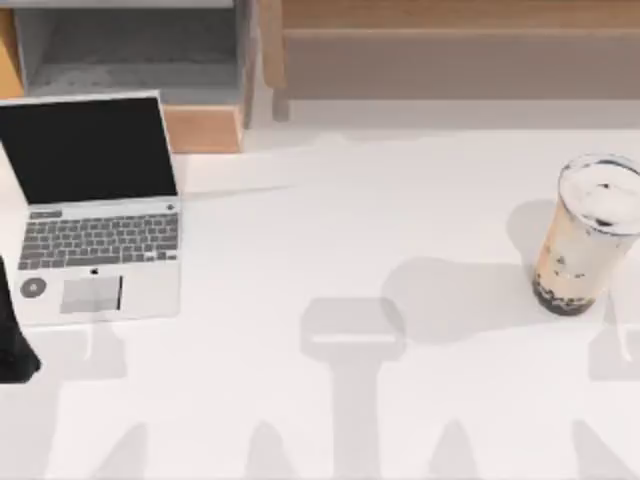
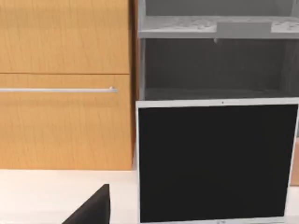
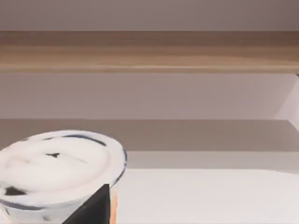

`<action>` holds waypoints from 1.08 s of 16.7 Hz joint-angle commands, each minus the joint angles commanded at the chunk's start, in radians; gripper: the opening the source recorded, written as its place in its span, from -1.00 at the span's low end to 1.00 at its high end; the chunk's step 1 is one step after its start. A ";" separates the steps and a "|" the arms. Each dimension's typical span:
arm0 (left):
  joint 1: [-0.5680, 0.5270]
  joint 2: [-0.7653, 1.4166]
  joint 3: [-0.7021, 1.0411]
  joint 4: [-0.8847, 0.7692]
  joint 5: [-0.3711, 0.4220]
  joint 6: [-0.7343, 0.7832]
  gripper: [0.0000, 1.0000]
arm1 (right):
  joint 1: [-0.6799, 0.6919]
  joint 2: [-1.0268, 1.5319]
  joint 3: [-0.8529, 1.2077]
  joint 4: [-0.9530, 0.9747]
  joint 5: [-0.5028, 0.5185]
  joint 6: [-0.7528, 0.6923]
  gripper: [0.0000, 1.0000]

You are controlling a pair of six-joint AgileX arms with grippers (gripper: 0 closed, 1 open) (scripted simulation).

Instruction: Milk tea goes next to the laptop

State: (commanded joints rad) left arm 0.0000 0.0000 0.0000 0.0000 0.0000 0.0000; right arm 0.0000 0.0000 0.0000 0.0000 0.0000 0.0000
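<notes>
One sealed milk tea holds beige drink over pearls; pincer states unclear.

White table: laptop open at left, milk tea upright far right.

There are no words or numbers to read anywhere. The laptop has a tiny apple-shaped mark just above its trackpad and a small round sticker beside it, but nothing on the sticker can be read. The key letters are too small to tell.
</notes>
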 joint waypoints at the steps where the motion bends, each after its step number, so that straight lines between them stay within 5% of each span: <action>1: 0.000 0.000 0.000 0.000 0.000 0.000 1.00 | 0.000 0.000 0.000 0.000 0.000 0.000 1.00; 8: 0.000 0.000 0.000 0.000 0.000 0.000 1.00 | 0.128 0.222 0.004 0.198 0.132 0.032 1.00; 18: 0.000 0.000 0.000 0.000 0.000 0.000 1.00 | 0.504 1.058 0.012 0.839 0.509 0.126 1.00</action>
State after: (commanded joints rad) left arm 0.0000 0.0000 0.0000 0.0000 0.0000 0.0000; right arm 0.5038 1.0580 0.0115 0.8389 0.5088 0.1263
